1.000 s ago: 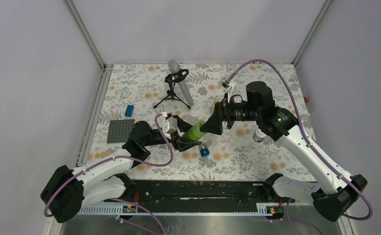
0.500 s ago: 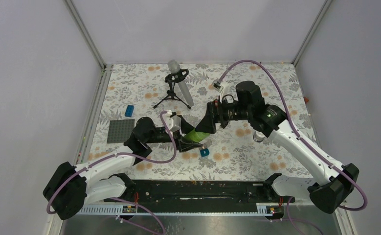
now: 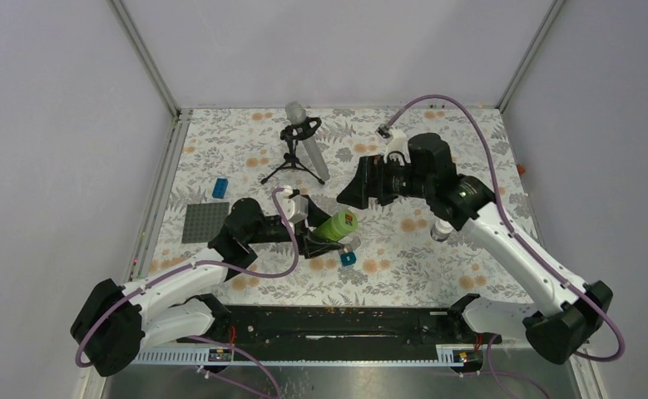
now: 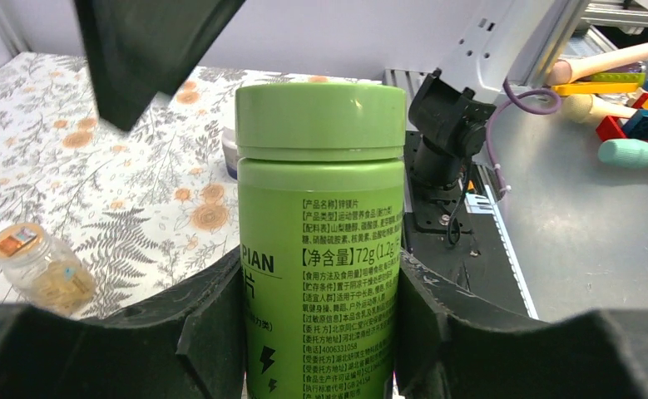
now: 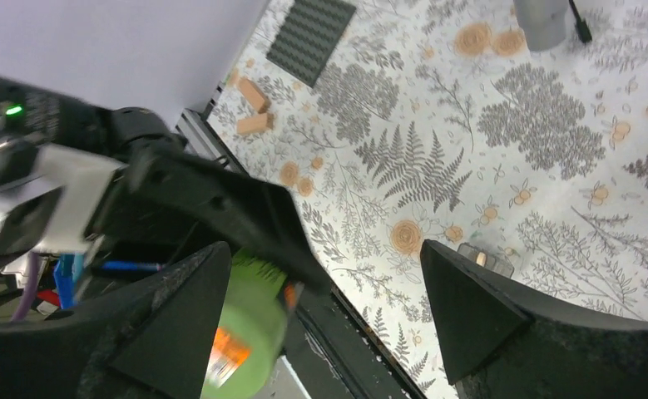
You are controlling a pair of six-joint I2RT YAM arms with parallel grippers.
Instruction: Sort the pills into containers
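My top camera looks down from above and behind my bases over the whole tabletop point(image 3: 245, 158). The left wrist camera peers along my left claw point(image 4: 316, 278), close on the green bottle point(image 4: 320, 208) (mid-picture). The right wrist one looks down past my right claw point(image 5: 324, 258); all three share that green bottle.

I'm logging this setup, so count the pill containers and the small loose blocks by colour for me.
Green bottle: 1
Clear jars: 2
Blue blocks: 2
Tan blocks: 2
Total: 7
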